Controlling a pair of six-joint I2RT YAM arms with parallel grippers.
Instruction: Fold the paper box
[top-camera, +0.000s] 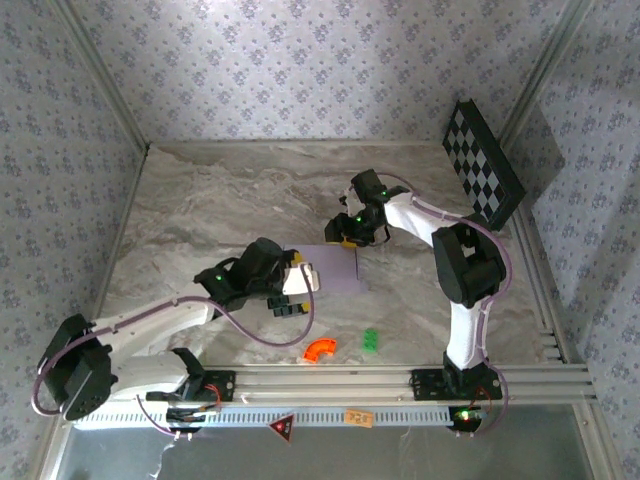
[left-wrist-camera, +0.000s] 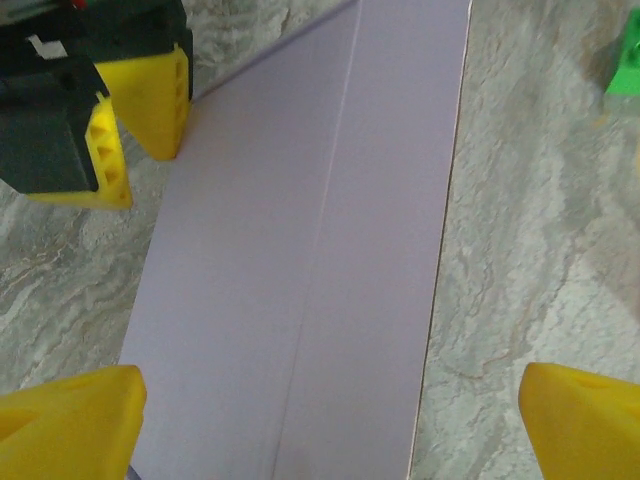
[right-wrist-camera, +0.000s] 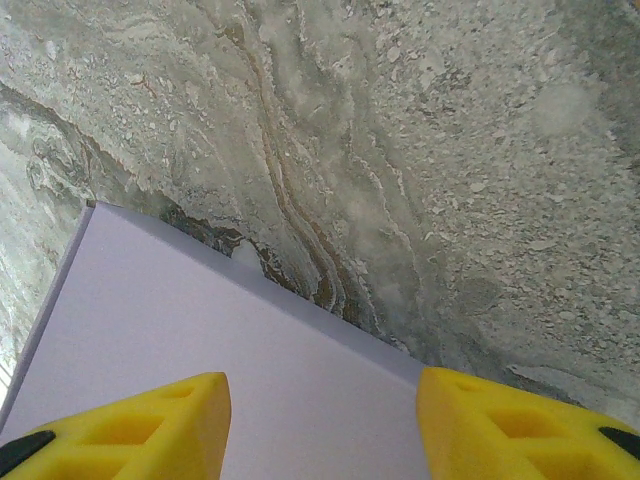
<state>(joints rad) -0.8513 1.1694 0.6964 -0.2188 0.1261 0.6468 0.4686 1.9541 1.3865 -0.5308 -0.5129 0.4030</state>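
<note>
The paper box (top-camera: 338, 268) lies flat on the marble table as a pale lilac rectangle. In the left wrist view the paper box (left-wrist-camera: 300, 250) shows a long crease down its middle. My left gripper (top-camera: 303, 281) hovers at its near left end, open wide. Its yellow fingertips (left-wrist-camera: 85, 410) straddle the box's width, and nothing is between them at the left gripper (left-wrist-camera: 330, 410). My right gripper (top-camera: 350, 240) stands at the box's far edge, fingers apart, tips down on or just above the lilac surface (right-wrist-camera: 200, 330). The right gripper (right-wrist-camera: 320, 410) grips nothing.
An orange curved piece (top-camera: 320, 349) and a green block (top-camera: 371, 340) lie near the front rail, right of the left arm. A checkered board (top-camera: 483, 163) leans in the back right corner. Patterned walls close in the table on three sides.
</note>
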